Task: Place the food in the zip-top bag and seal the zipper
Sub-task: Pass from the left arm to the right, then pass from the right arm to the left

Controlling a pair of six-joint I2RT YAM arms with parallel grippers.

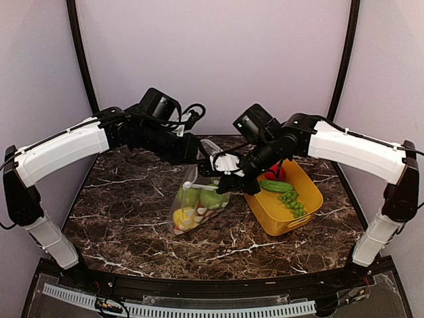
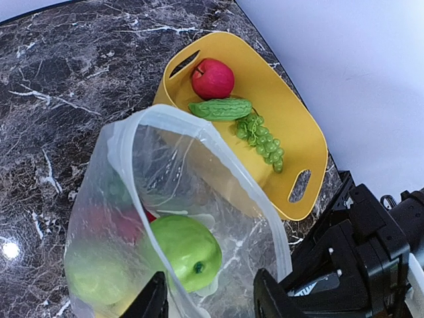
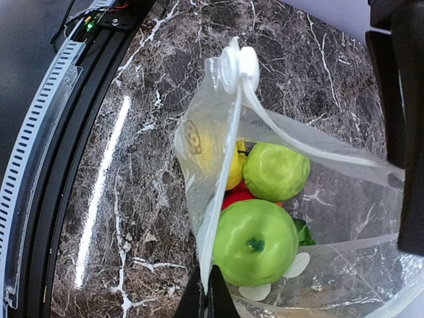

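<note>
The clear zip-top bag (image 1: 199,199) stands open in the middle of the table, with two green apples (image 3: 255,242), a yellow lemon (image 3: 232,173) and a red piece (image 3: 235,197) inside. My right gripper (image 3: 211,299) is shut on the bag's whitish zipper strip (image 3: 228,152) and holds that rim up; it shows at the bag's mouth in the top view (image 1: 228,179). My left gripper (image 2: 212,298) is open, its fingers on either side of the bag's opposite rim (image 2: 199,139), above a green apple (image 2: 185,252). It sits at the bag's far edge (image 1: 197,158).
The yellow basket (image 2: 295,132) lies just right of the bag and holds a red apple (image 2: 212,78), a cucumber (image 2: 220,108) and green grapes (image 2: 262,139). It shows in the top view too (image 1: 268,209). A white slider (image 3: 238,63) sits at the zipper's end.
</note>
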